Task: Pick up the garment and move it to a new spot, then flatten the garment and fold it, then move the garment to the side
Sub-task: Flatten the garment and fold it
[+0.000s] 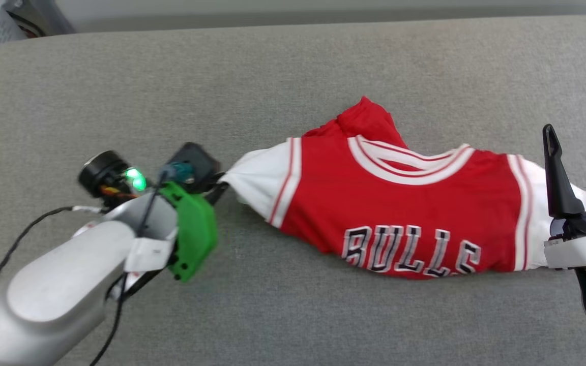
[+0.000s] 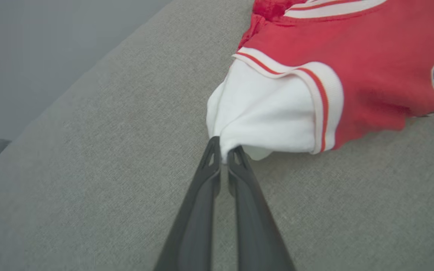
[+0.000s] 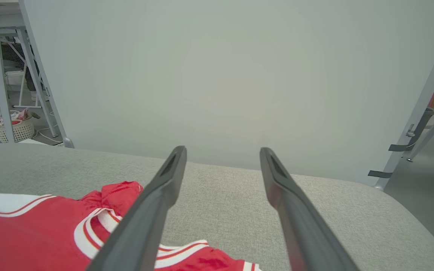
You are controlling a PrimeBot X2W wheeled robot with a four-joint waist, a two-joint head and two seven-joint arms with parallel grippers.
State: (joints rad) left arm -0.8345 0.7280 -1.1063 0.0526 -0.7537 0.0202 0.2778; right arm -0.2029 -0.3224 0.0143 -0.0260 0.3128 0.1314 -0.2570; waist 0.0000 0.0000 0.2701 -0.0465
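Seemingly the pick-up step: the left gripper (image 2: 224,149) is clamped on the white sleeve (image 2: 262,113) of the garment (image 1: 400,213), lying crumpled centre-right in the head view; the right gripper (image 1: 573,129), spread apart at the right edge, probably needs the other sleeve next

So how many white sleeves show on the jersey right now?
2. One white sleeve is pinched in the shut left gripper; the other sleeve lies by the open right gripper.

My right tool (image 1: 572,124) covers part of the garment's (image 1: 400,213) right sleeve. Its lettering curls under the near hem, and my left tool's (image 2: 224,148) pinched tips hide the left sleeve's edge.
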